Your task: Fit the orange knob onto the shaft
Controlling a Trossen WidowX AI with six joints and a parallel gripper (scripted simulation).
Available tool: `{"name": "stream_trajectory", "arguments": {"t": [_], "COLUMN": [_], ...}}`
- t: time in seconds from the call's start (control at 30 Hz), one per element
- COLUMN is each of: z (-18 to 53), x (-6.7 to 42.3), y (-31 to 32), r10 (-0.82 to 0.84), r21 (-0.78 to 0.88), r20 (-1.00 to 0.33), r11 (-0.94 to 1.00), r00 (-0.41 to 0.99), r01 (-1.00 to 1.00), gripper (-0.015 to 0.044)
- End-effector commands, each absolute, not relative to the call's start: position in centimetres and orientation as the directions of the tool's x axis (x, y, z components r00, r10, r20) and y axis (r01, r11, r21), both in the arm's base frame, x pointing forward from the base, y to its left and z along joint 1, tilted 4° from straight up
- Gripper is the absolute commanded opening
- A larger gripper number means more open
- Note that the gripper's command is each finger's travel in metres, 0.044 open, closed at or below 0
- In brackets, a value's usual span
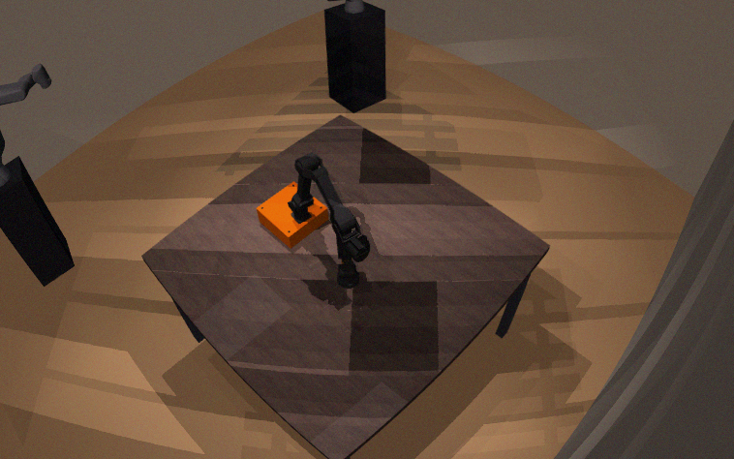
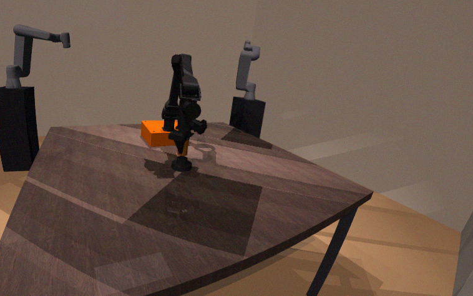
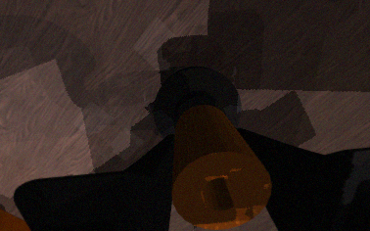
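The orange knob [image 2: 185, 149] [image 3: 212, 163] is upright between the fingers of my gripper [image 2: 182, 150] [image 3: 204, 137], which is shut on it. In the wrist view the knob's near end face shows a dark rectangular mark. The round dark pedestal [image 1: 348, 281] [image 2: 181, 165] [image 3: 196, 80] stands on the table directly under the knob. In the exterior view a short dark piece, the shaft, shows between the knob's lower end and the pedestal's wide base, so the knob is not down on that base. The shaft's tip and flat side, and the knob's hole, are hidden. In the top view the arm mostly hides the knob.
An orange box [image 1: 278, 213] [image 2: 157, 137] under the arm's base sits behind the pedestal on the wooden table [image 1: 232, 251] [image 2: 83, 235]. Two grey arms on black stands [image 1: 24, 228] [image 2: 14, 128] are beyond the table. Hard shadows cross the table top.
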State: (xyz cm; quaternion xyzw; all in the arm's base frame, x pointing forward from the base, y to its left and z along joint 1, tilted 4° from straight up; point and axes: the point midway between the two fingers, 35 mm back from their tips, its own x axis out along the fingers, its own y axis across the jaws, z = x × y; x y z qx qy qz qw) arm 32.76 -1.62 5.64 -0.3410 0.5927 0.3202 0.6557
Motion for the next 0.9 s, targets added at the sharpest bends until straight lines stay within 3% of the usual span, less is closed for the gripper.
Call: {"name": "stream_trajectory", "arguments": {"t": [0.0,0.87], "z": [5.59,5.57], "x": [32.75,32.8], "y": [-1.62,-1.62], "r10": [0.016,0.016], "r21": [-0.069,-0.066], "r20": [-0.996,-0.996], "r11": [0.545,0.58], "r00": [0.092,0.092], "r01": [-0.835,-0.812], "gripper": [0.0,0.0]}}
